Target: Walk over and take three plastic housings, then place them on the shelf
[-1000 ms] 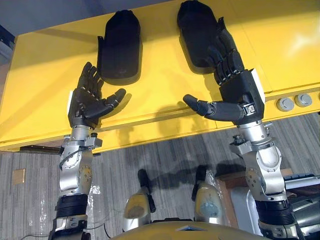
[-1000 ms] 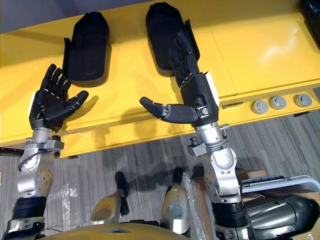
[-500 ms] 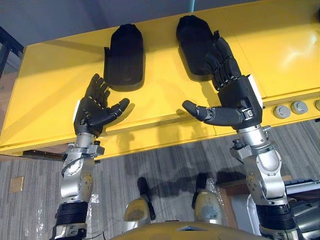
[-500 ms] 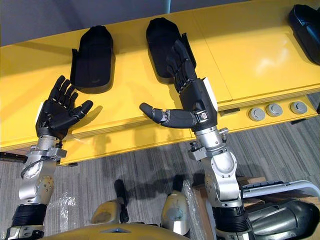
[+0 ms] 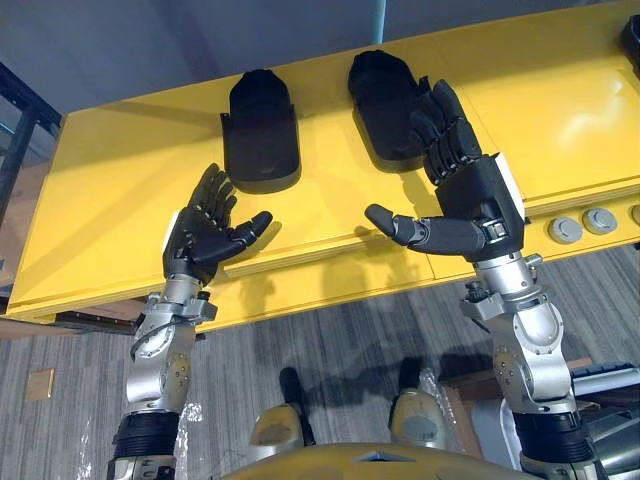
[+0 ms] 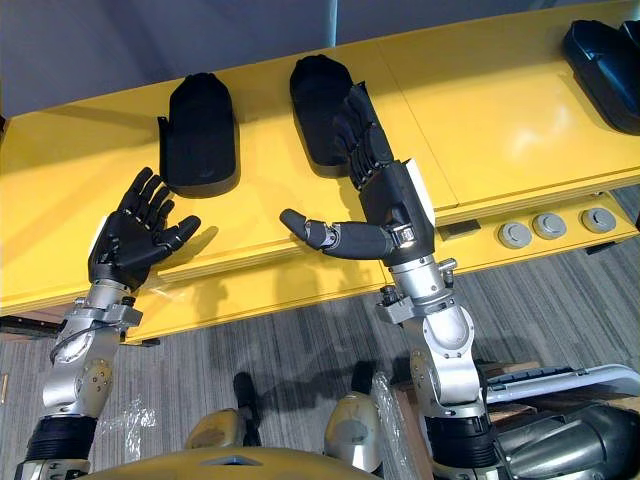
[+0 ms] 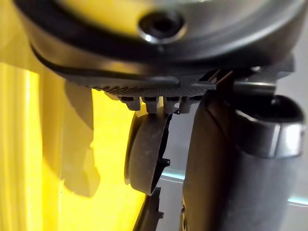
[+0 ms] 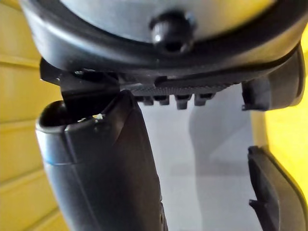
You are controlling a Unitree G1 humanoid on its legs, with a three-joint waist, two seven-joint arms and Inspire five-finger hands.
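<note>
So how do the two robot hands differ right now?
The right robot hand reaches farther over the yellow table, overlapping the right black housing in the eye views. The left robot hand hangs near the table's front edge, short of the left housing. Both are open, holding nothing.
</note>
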